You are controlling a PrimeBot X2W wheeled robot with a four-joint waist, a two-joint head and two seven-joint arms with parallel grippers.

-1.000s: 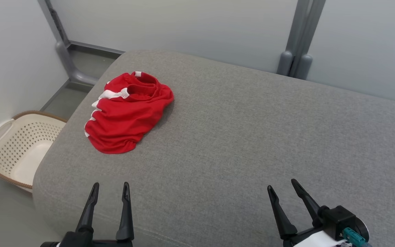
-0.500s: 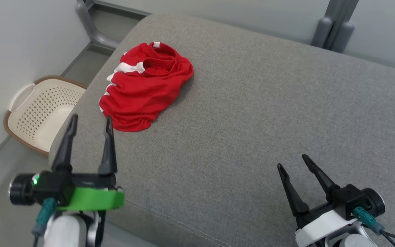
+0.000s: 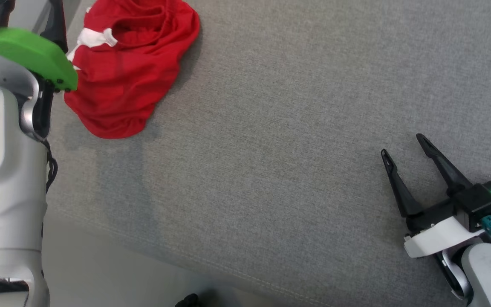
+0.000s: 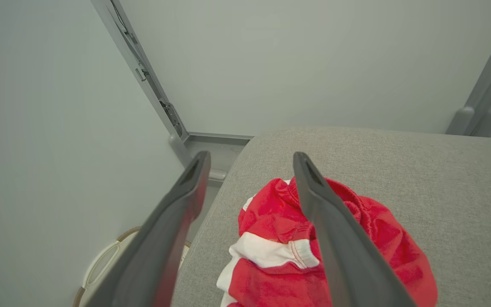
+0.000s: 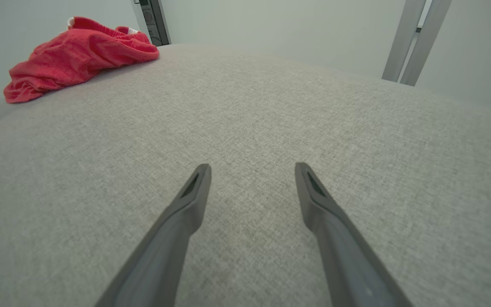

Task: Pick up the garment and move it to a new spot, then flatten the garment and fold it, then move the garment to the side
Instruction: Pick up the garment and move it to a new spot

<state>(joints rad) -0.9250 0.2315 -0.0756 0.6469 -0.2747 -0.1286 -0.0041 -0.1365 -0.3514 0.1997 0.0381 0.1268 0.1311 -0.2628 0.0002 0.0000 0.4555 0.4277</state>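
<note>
Grey woven cushion (image 3: 292, 149) spans the scene. In the past second the left claw (image 4: 250, 157) has reached forward, spread wide and empty. The crumpled red-and-white fabric garment (image 3: 122, 76) lies just beneath its tips, so pickup looks near. The right claw (image 3: 401, 144) hangs well apart, open and empty.

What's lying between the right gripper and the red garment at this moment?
Nothing but bare grey cushion lies between the right gripper and the red garment; the head view and the right wrist view both show that stretch.
</note>
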